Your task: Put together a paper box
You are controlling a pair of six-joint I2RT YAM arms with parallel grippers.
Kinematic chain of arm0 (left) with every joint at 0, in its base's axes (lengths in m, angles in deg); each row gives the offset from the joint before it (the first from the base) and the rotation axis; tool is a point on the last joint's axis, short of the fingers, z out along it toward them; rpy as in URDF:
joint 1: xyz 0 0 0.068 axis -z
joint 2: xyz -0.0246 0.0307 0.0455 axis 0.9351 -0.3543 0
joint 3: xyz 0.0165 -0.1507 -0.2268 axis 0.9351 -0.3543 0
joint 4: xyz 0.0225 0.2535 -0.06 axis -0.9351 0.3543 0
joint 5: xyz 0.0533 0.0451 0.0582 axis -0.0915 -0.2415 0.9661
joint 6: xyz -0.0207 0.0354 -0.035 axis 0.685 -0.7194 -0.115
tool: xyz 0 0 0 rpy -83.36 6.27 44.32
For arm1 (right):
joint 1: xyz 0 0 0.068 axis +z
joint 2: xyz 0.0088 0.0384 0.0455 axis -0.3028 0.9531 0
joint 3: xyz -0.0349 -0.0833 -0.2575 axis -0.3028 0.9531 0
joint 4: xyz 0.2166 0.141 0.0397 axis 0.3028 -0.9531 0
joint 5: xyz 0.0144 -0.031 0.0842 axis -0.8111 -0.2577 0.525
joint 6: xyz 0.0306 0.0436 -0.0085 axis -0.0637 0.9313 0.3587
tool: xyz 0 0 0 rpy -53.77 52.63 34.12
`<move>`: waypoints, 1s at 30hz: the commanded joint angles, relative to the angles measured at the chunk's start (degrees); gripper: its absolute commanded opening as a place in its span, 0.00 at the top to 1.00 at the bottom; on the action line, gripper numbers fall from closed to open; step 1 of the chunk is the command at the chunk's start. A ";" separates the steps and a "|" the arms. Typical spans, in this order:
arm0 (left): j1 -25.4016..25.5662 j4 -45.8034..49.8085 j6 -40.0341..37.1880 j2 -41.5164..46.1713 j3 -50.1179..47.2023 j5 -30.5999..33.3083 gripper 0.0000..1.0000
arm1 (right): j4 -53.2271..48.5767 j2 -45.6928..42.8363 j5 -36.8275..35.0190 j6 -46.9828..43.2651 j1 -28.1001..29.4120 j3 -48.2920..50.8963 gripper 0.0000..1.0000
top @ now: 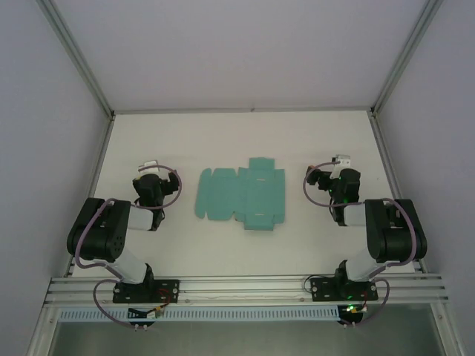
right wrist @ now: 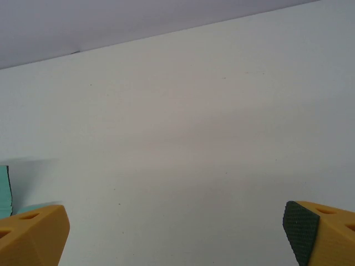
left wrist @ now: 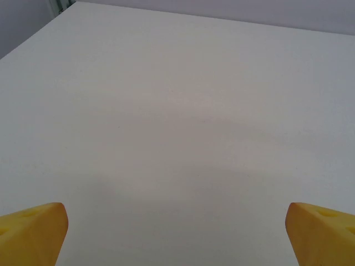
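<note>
Top external view: a flat teal-green die-cut cardboard sheet, the paper box [top: 241, 194], lies unfolded on the white counter [top: 223, 141], roughly midway between the two black robot arms and apart from both. Its creased panels run left to right, with rounded tabs along the left edge and short flaps jutting out on the far and near sides toward its right end. The left arm [top: 111, 237] is folded back with its wrist pointing toward the far side of the counter, left of the sheet; the right arm [top: 386, 233] mirrors it on the other side. Both bases are bolted to a silver aluminium rail [top: 245, 285] at the near edge. From the left wrist, the left arm's jaws are spread wide with nothing between them, their yellow fingertips [left wrist: 33, 233] in the bottom corners above bare counter. From the right wrist, the right arm's jaws are likewise released and empty, one finger carrying a dark textured pad [right wrist: 299, 233], and a sliver of the teal sheet shows at the left edge, just beyond the left finger.
</note>
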 commanded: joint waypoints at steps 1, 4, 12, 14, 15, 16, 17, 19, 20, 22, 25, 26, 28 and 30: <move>-0.44 -0.70 -0.04 0.36 0.15 -0.69 0.00 | 1.20 -0.13 0.78 -0.03 0.13 -0.19 0.00; -0.49 1.65 -1.66 0.32 1.35 -5.80 0.00 | 1.19 -0.06 0.76 -0.10 0.13 -0.23 0.00; -0.70 1.52 -1.62 0.27 1.38 -6.34 0.00 | 0.93 -0.04 0.78 0.02 0.10 -0.27 0.00; -0.73 1.50 -1.57 0.27 1.36 -6.26 0.00 | 0.93 0.00 0.78 0.00 0.09 -0.28 0.00; -0.75 1.59 -1.58 0.27 1.36 -6.38 0.00 | 0.98 0.01 0.78 0.04 0.07 -0.26 0.00; -0.75 1.59 -1.56 0.25 1.41 -6.37 0.00 | 0.93 0.04 0.78 0.07 0.14 -0.33 0.00; -0.75 1.59 -1.63 0.27 1.34 -6.30 0.00 | 0.93 0.05 0.76 0.06 0.06 -0.34 0.00; -0.75 1.58 -1.63 0.30 1.40 -6.34 0.00 | 0.93 0.07 0.78 0.00 0.08 -0.35 0.00; -0.75 1.50 -1.62 0.31 1.37 -6.36 0.00 | 0.93 0.00 0.78 0.02 0.07 -0.34 0.00; -0.78 1.50 -1.61 0.36 1.33 -6.36 0.00 | 0.93 0.02 0.78 0.05 0.09 -0.30 0.00; -0.75 1.41 -1.48 0.36 1.31 -6.39 0.00 | 0.89 -0.06 0.78 0.06 0.11 -0.30 0.00; -0.78 1.41 -1.60 0.35 1.29 -6.39 0.00 | 0.93 -0.08 0.78 0.01 0.13 -0.31 0.00; -0.75 1.32 -1.63 0.41 1.19 -6.38 0.00 | 1.09 -0.09 0.78 0.00 0.06 -0.19 0.00; -0.75 1.23 -1.64 0.46 1.03 -6.39 0.00 | 1.11 -0.09 0.78 0.01 0.05 -0.21 0.00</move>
